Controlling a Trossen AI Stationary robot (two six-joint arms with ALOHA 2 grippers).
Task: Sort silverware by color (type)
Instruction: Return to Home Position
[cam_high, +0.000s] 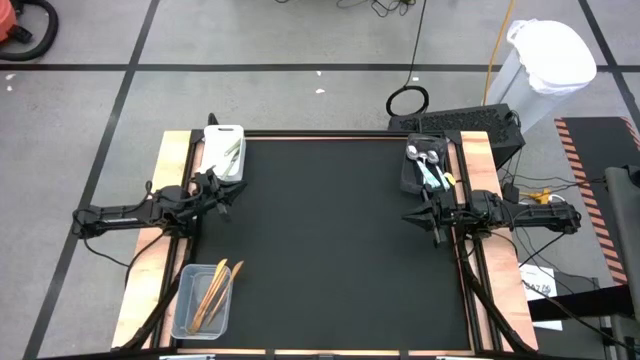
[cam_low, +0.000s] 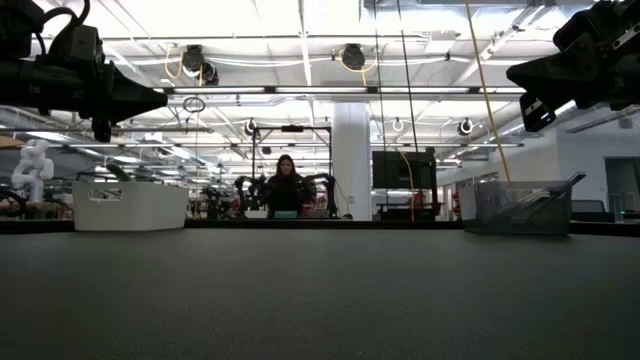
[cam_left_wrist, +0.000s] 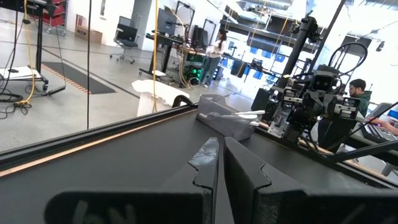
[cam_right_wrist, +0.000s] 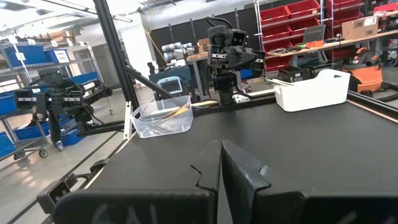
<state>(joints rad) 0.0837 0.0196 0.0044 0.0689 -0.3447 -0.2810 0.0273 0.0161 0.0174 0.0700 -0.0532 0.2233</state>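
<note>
The silverware lies in three bins. Orange utensils (cam_high: 212, 290) lie in a clear bin (cam_high: 198, 302) at the near left. Pale-green knives (cam_high: 232, 152) lie in a white bin (cam_high: 224, 150) at the far left. Silver spoons with light-blue handles (cam_high: 428, 166) lie in a dark bin (cam_high: 425, 168) at the far right. My left gripper (cam_high: 228, 196) is shut and empty above the mat's left edge. My right gripper (cam_high: 408, 216) is shut and empty above the mat's right edge. Both hang clear of the table in the low view.
The black mat (cam_high: 340, 240) between the arms is bare. The low view shows the white bin (cam_low: 128, 206) and the dark bin (cam_low: 520, 208) at the far edge. A person (cam_low: 286, 186) sits in the room beyond the table.
</note>
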